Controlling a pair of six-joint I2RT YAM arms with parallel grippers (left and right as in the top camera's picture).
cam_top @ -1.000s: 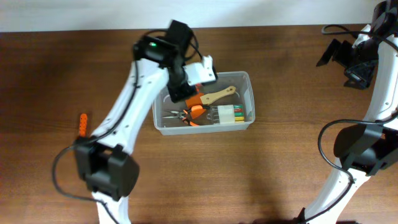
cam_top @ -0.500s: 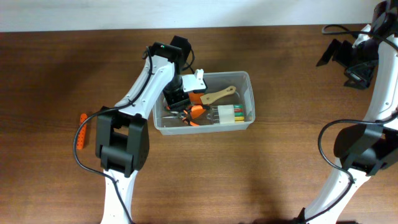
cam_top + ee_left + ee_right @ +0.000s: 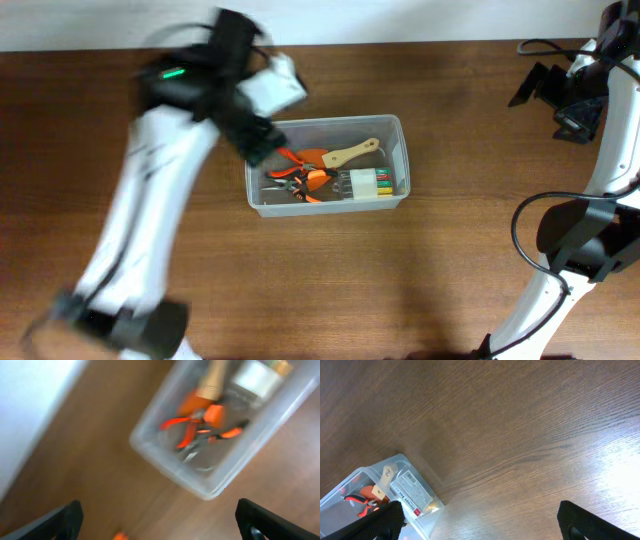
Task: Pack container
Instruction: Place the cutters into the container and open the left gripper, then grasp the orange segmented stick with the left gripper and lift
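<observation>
The container, a clear plastic tub, stands mid-table. It holds orange-handled pliers, a wooden-handled tool and a white box of coloured bits. My left gripper is blurred just off the tub's upper left corner. In the left wrist view the left gripper is open and empty, with the container and pliers ahead. My right gripper hovers at the far right; in its wrist view the right gripper is open over bare wood, with the container at lower left.
A small orange item lies on the wood near my left fingers. The table's pale far edge runs along the top. The right arm's base stands at the right side.
My left gripper opened inside the container, then lifted out and swung up and left, and is now blurred by motion. The right arm has not moved.
</observation>
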